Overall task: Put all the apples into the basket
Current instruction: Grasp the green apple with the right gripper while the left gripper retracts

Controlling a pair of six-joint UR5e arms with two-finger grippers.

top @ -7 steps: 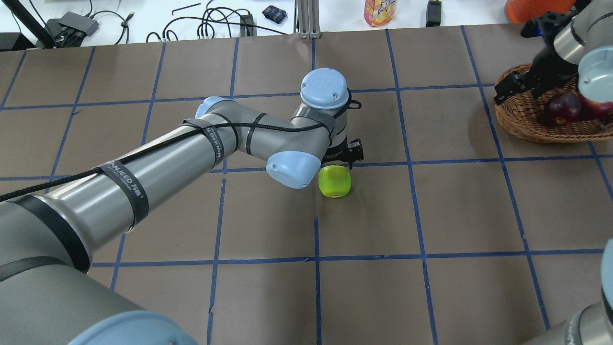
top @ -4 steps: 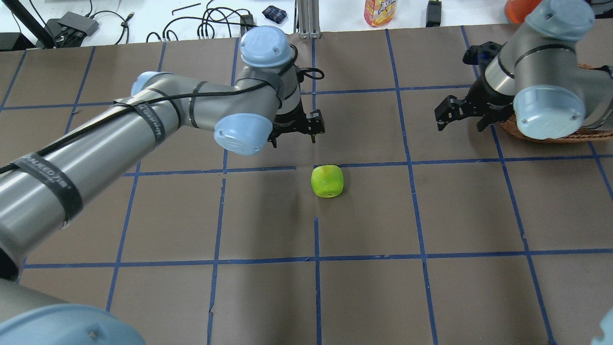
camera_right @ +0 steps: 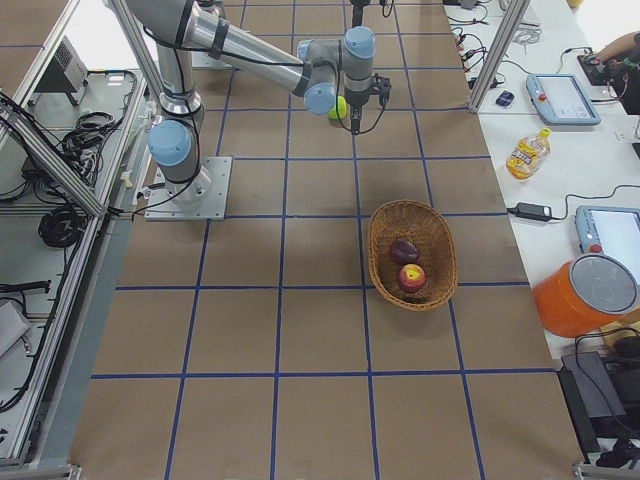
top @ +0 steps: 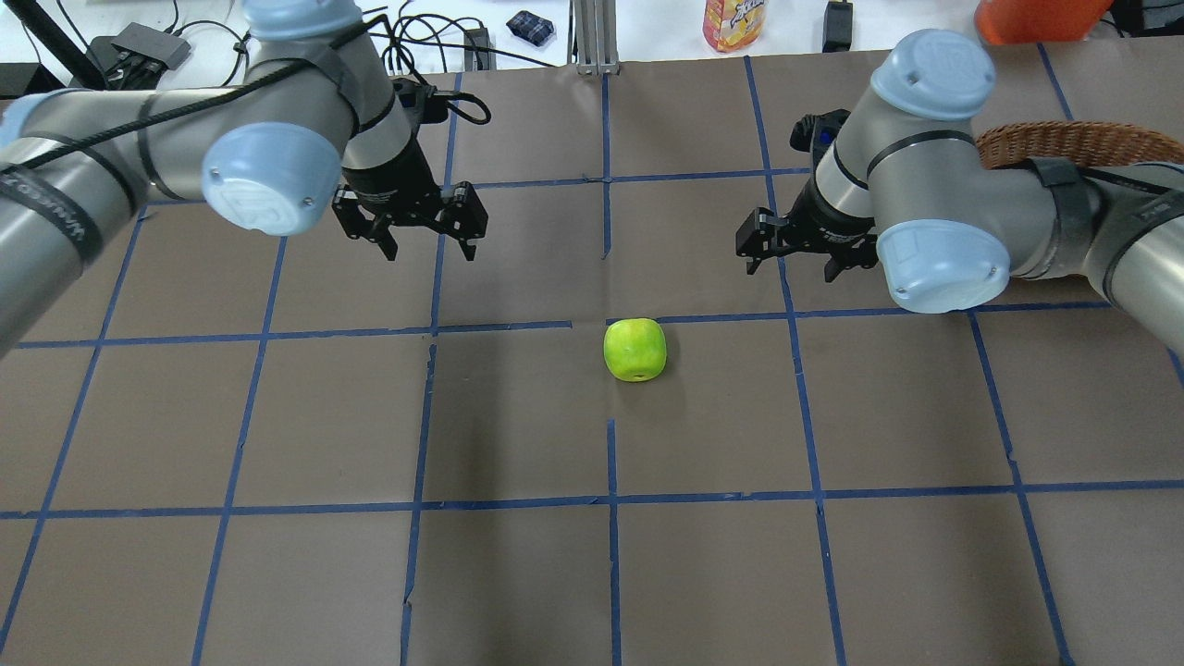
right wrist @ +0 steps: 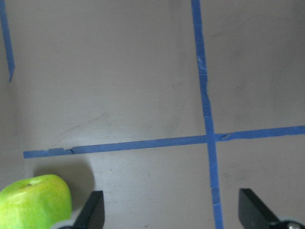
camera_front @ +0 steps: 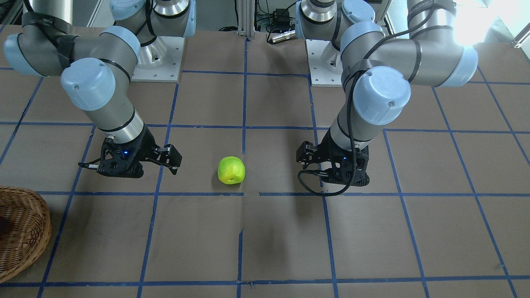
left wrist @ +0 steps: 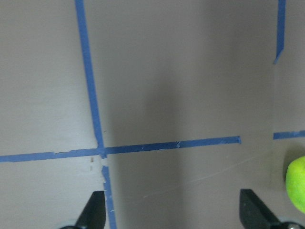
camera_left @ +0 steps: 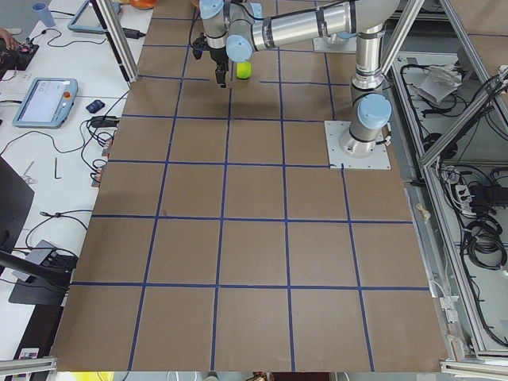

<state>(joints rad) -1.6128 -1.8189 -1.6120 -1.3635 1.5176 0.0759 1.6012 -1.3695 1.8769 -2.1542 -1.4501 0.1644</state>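
Observation:
The yellow-green apple [top: 635, 351] lies alone on the brown table, near its middle; it also shows in the front view [camera_front: 231, 170]. My left gripper [top: 430, 250] hangs open and empty, left of the apple and farther back. My right gripper [top: 786, 266] hangs open and empty, right of the apple and a little behind it. The left wrist view shows the apple [left wrist: 298, 183] at its right edge, the right wrist view [right wrist: 33, 200] at its lower left. The wicker basket [camera_right: 412, 255] holds the red apple [camera_right: 411, 277] and the maroon apple [camera_right: 404, 249].
The basket's rim [top: 1064, 143] shows behind my right arm at the far right. A bottle [top: 733, 23], an orange container [top: 1036, 14] and cables lie on the white bench beyond the table. Blue tape lines grid the table.
My left gripper has drawn away from the green apple, to the left and back. My right gripper has left the basket and moved toward the table's middle. The apple shifted slightly left.

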